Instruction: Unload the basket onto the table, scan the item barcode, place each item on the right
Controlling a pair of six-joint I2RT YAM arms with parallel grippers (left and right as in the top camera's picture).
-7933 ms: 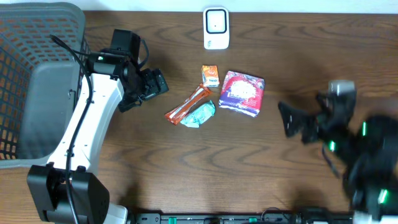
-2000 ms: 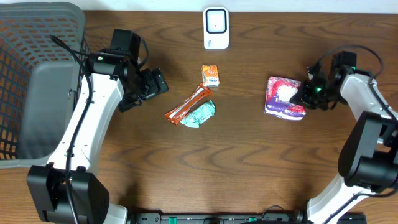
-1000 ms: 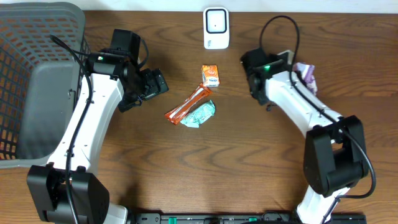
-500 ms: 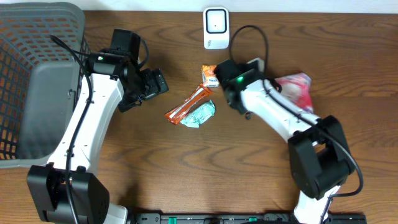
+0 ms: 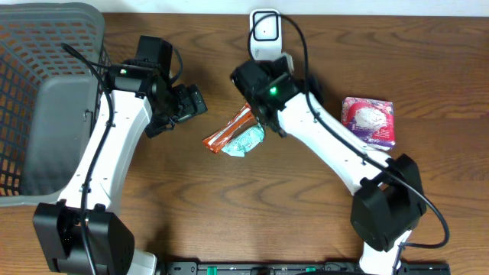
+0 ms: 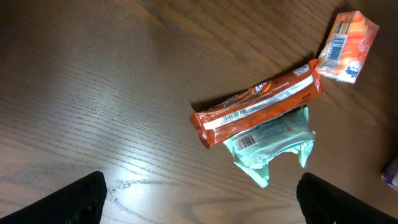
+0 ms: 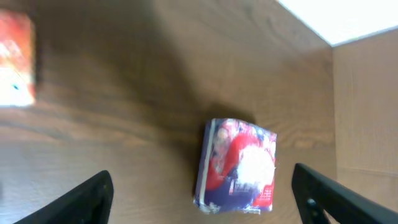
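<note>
Both pairs of jaws gape empty, and the pink-and-purple foil packet lies on the bench well apart from the white scanner, where the right arm has set it aside.

Moved: purple packet
It now lies released on the table's right side; the right arm has swung to centre.
</note>
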